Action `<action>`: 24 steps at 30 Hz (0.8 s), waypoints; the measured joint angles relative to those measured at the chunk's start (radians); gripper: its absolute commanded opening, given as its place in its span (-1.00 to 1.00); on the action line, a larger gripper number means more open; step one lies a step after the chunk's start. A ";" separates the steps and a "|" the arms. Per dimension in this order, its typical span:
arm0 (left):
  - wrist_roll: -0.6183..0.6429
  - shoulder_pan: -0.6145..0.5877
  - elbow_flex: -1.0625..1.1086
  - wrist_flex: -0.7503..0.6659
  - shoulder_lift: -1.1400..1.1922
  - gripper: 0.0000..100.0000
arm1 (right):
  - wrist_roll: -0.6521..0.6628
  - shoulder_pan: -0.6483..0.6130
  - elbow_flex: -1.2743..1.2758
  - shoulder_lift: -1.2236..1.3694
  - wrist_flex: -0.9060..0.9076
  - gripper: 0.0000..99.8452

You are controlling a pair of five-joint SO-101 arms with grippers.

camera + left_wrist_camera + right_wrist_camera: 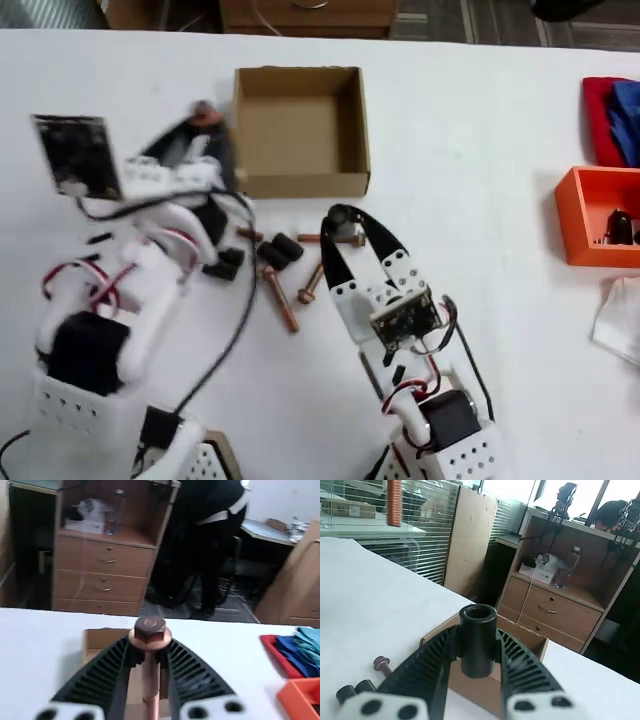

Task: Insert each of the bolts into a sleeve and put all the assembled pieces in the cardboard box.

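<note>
Close to the left wall of the open cardboard box (300,130), my left gripper (205,125) is raised and shut on a copper bolt (205,113). The left wrist view has the bolt (150,628) upright, hex head up, clamped in the left gripper (150,647) with the box (97,640) behind. Just in front of the box, my right gripper (345,228) is shut on a black sleeve (347,222). That sleeve (477,630) stands upright in the right gripper (477,652), bore facing up. A threaded bolt shank (394,502) hangs high in the right wrist view.
Between the arms lie loose copper bolts (282,295) and black sleeves (280,250). An orange bin (600,215) and red and blue cloth (610,115) sit at the right edge. A black board (75,155) stands at the left.
</note>
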 measured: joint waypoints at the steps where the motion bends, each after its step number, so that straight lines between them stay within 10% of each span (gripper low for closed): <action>1: 0.000 0.043 -0.005 -0.002 0.000 -0.95 | -0.014 -0.002 0.000 0.000 0.000 -0.95; 24: 0.002 0.273 -0.138 -0.009 0.269 -0.95 | -0.166 0.002 0.000 0.000 0.037 -0.95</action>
